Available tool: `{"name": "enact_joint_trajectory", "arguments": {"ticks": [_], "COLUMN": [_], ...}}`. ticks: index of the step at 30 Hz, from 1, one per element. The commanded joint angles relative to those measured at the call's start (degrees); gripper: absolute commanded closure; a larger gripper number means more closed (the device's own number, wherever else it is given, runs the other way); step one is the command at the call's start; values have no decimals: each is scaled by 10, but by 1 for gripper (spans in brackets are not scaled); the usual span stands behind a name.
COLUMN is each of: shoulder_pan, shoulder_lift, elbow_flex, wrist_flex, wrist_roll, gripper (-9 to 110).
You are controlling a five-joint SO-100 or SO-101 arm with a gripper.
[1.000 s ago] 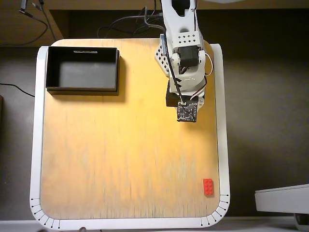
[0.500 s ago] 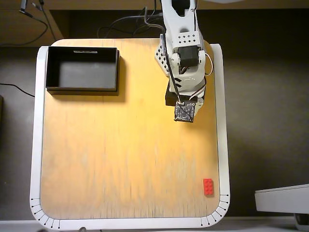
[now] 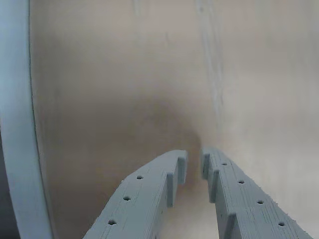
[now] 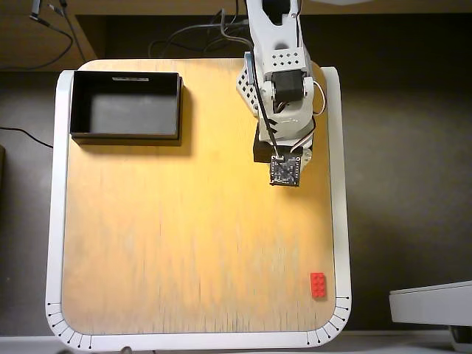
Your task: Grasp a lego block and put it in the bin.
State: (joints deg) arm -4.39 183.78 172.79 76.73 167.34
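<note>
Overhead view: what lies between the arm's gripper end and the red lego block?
Nothing: only bare tabletop separates the gripper from the lego block in the overhead view.

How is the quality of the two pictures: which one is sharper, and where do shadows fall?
The overhead view is sharper, with warm light: the small red studded lego block is crisp, and the shallow black rectangular bin casts a dark shadow below and to its right on the wooden table. The wrist view is soft and pale; a blurred shadow spreads ahead of the grey two-finger gripper.
</note>
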Motion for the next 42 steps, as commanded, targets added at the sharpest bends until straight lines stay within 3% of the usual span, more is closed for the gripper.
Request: {"name": "enact_joint_trajectory", "arguments": {"ticks": [1, 9, 13, 29, 42], "shoulder_pan": [-6, 18, 28, 40, 29], "shoulder_lift": [50, -58, -163, -596, -819], "elbow_flex": [91, 76, 0, -503, -705], "wrist_flex": [3, -89, -159, -163, -156], "wrist_roll": [83, 163, 154, 135, 103], "gripper": [101, 101, 101, 98, 82]}}
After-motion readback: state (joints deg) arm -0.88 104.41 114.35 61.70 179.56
